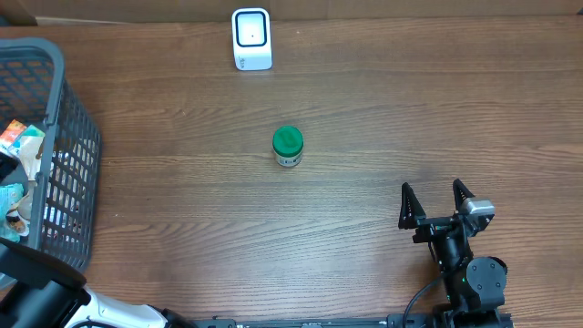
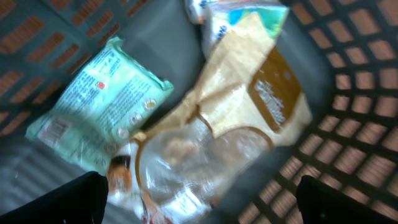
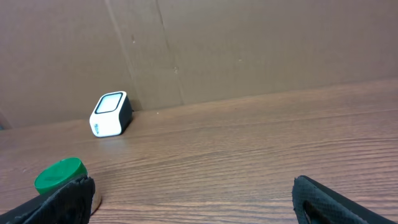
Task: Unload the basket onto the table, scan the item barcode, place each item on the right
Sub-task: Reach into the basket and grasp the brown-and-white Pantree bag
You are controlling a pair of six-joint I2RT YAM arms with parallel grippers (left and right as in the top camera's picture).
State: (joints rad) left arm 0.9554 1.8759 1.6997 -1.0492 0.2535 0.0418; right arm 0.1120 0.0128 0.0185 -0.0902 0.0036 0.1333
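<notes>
The white barcode scanner [image 1: 251, 39] stands at the table's far edge and shows again as the scanner [image 3: 111, 114] in the right wrist view. A small jar with a green lid [image 1: 287, 146] stands upright mid-table; its lid [image 3: 59, 175] shows low on the left. My left gripper [image 2: 202, 208] is open inside the grey basket [image 1: 68, 137], hovering over a clear-windowed beige and brown pouch [image 2: 261, 99] and a mint-green packet [image 2: 93, 106]. It holds nothing. My right gripper [image 1: 437, 202] stands open and empty near the front right; in its wrist view the right gripper [image 3: 199, 205] faces the scanner.
The basket has mesh walls [image 2: 354, 106] and fills the table's left side with several packets inside. A brown cardboard wall [image 3: 249, 50] rises behind the scanner. My left arm [image 1: 46, 296] reaches in from the front-left corner.
</notes>
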